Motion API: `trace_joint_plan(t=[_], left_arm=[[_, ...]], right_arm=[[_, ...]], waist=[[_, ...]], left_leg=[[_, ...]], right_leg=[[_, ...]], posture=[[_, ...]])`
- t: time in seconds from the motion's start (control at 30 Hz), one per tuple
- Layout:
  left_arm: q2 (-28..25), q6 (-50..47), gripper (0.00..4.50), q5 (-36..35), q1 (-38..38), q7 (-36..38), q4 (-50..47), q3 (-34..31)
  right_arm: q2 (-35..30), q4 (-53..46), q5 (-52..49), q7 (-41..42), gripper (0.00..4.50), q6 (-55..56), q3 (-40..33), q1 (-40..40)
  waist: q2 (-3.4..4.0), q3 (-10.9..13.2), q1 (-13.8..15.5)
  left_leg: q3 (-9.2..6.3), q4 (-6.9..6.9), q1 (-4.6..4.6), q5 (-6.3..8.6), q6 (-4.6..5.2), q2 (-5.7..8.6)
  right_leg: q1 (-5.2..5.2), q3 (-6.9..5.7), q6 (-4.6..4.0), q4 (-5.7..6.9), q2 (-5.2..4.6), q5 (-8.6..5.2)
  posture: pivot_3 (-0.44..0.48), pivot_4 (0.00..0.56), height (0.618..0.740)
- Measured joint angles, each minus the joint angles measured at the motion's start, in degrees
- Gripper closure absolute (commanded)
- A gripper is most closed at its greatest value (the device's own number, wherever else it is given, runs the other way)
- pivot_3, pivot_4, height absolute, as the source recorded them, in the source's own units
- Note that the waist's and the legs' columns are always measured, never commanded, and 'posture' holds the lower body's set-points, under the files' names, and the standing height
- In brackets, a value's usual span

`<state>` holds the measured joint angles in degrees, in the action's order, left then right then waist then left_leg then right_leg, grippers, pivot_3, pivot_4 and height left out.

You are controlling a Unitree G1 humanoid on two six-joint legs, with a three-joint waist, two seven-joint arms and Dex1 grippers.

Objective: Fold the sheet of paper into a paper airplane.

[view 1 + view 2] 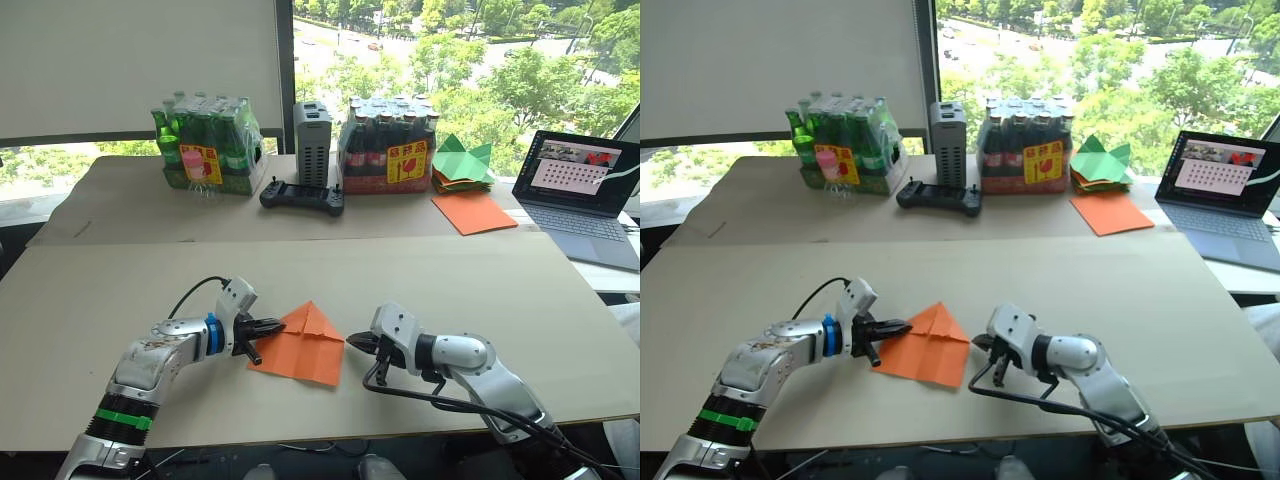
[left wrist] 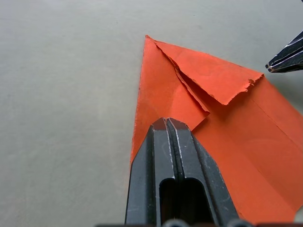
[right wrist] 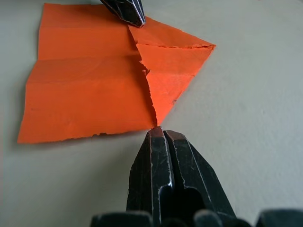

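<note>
The left gripper (image 1: 272,327), fingers pressed together with nothing between them, rests its tip on the left edge of the sheet of paper (image 1: 305,348). The right gripper (image 1: 358,344), likewise clenched and empty, points at the sheet's right edge, its tip just touching there. The orange sheet lies flat on the near table (image 1: 480,300), two corners folded in to a point facing away from the robot. Beyond, on the far table, stand green bottles (image 1: 208,145), a black controller (image 1: 302,196), dark bottles (image 1: 387,146), green paper shapes (image 1: 462,160), a bigger orange sheet (image 1: 473,212) and a laptop (image 1: 590,195).
</note>
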<state>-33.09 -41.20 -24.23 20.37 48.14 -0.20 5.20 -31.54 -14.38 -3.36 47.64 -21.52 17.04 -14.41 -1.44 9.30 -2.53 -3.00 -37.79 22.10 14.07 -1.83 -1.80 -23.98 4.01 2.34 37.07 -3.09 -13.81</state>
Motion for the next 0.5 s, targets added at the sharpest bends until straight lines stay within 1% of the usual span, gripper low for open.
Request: trace_joint_plan(t=[0.3,0.5], left_arm=[[0.0,0.0,4.46,0.1,0.0,0.0,0.0,0.0],[0.0,-0.1,4.46,0.1,0.0,0.0,-0.1,0.0]], right_arm=[[1.7,0.1,0.7,-0.3,4.5,0.5,2.7,0.3],[1.8,0.2,1.0,-0.3,4.5,0.8,2.7,0.2]], waist=[[0.0,0.0,0.0],[0.0,0.0,0.0]], left_leg=[[-0.01,0.0,0.0,0.0,0.0,0.0],[-0.01,0.0,-0.02,0.0,0.0,0.0]], right_leg=[[0.0,0.0,0.0,0.01,0.0,0.0],[0.01,0.0,0.0,0.01,0.0,0.0]], posture=[[0.0,0.15,0.74],[0.0,0.15,0.74]])
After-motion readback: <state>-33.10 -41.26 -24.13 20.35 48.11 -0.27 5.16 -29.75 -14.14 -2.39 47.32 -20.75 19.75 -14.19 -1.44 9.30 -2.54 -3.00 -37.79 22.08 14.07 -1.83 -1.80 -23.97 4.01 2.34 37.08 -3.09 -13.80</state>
